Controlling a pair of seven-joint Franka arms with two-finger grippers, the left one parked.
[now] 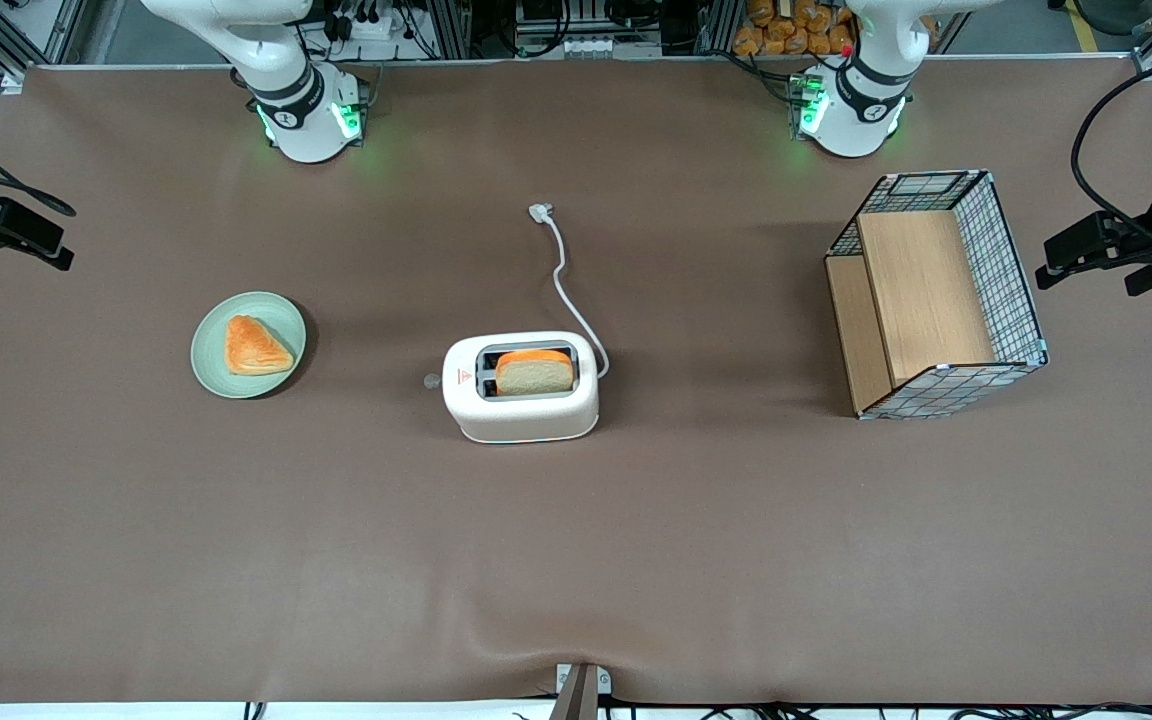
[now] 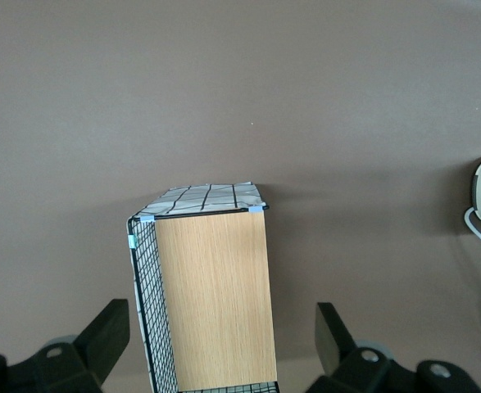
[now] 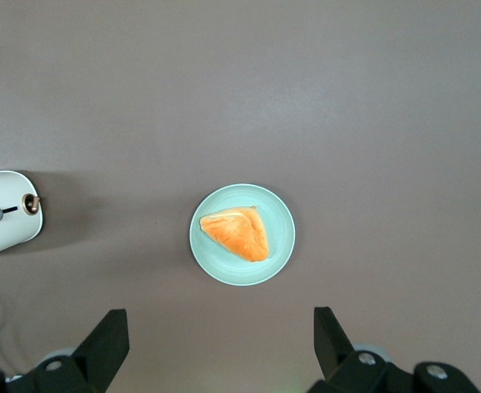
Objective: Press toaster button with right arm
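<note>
Rounded cream toaster (image 1: 521, 388), its button (image 1: 431, 380) seemingly translucent; gripper (image 3: 215, 348) fingers (image 3: 105, 344) spread above round plate (image 3: 281, 233).

toaster (image 3: 6, 214): cut off by frame edge | claw (image 3: 220, 348): only finger (image 3: 105, 344) tips visible | bread slice (image 1: 534, 372): lower part hidden in slot

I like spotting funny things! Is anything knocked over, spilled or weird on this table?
Nothing is spilled or broken. One oddity: the wire basket with wooden boards lies tipped on its side. The toaster stands upright with bread in it, its plug loose on the table. The gripper hangs open above the plate.
</note>
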